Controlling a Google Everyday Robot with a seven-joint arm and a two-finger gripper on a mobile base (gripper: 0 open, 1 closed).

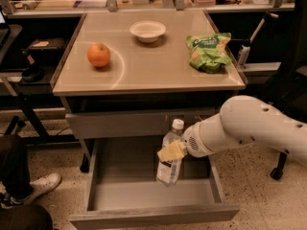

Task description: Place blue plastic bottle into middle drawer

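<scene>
The blue plastic bottle is clear with a white cap and a label band near its base. It hangs nearly upright, slightly tilted, inside the open middle drawer, base close to the grey floor. My gripper comes in from the right on a white arm and is shut on the bottle's middle with its yellowish fingers.
On the tabletop lie an orange fruit, a white bowl and a green chip bag. A closed grey drawer front sits above the open one. A person's shoe is at the left floor.
</scene>
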